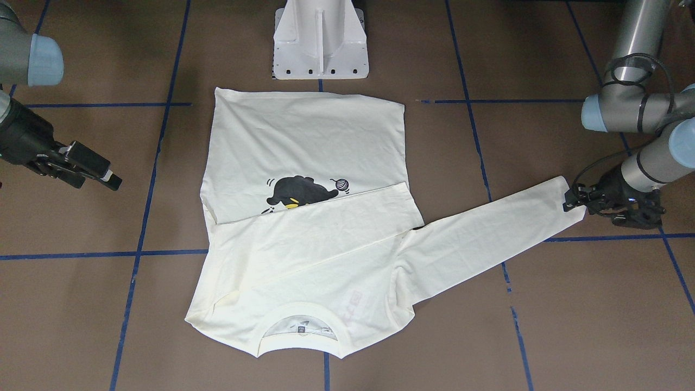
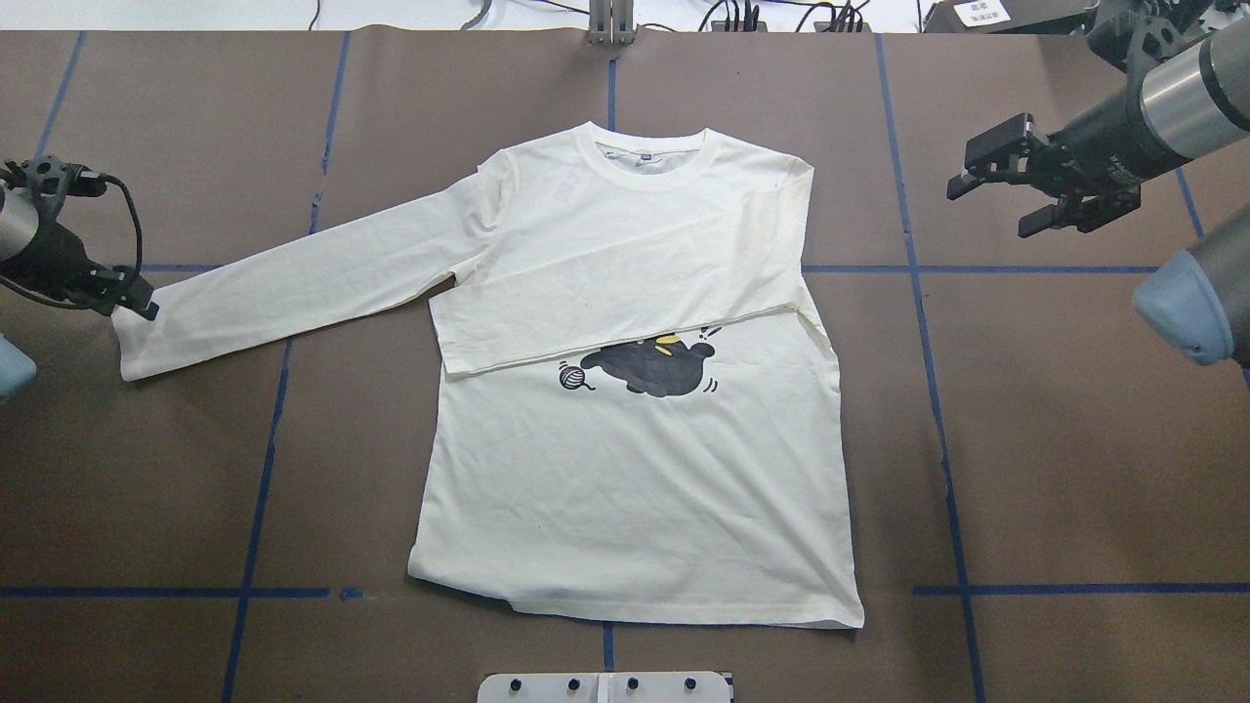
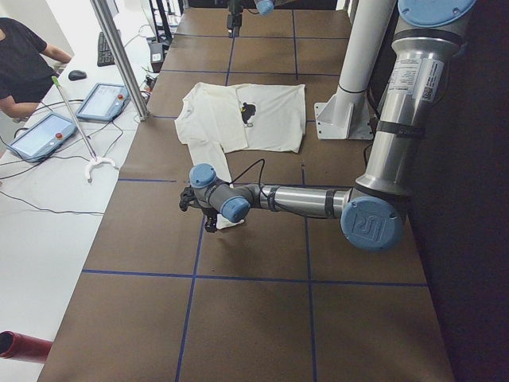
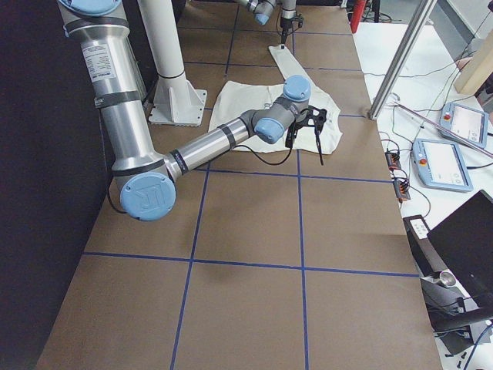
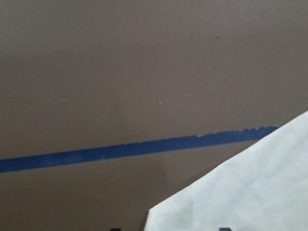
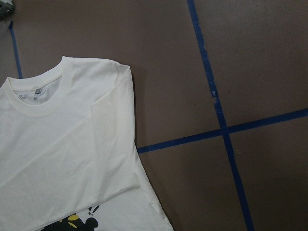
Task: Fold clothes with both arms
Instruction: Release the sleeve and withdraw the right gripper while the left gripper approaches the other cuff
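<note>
The cream long-sleeved shirt (image 2: pixel 635 469) lies flat, print side up, with its collar (image 2: pixel 649 161) toward the far edge. One sleeve (image 2: pixel 625 293) is folded across the chest and covers the top of the black cat print (image 2: pixel 654 366). The other sleeve (image 2: pixel 293 283) stretches out toward my left side. My left gripper (image 2: pixel 132 303) sits low at that sleeve's cuff (image 1: pixel 567 190). In the left wrist view its fingertips stand apart with the cuff cloth (image 5: pixel 240 192) between them. My right gripper (image 2: pixel 986 207) hangs open above bare table, right of the shoulder.
The white pedestal base (image 1: pixel 320 49) stands just behind the shirt's hem. Blue tape lines (image 2: pixel 937 391) cross the brown table cover. Past the far table edge are a metal pole (image 3: pixel 119 56), tablets (image 3: pixel 103 99) and a seated person (image 3: pixel 20 64).
</note>
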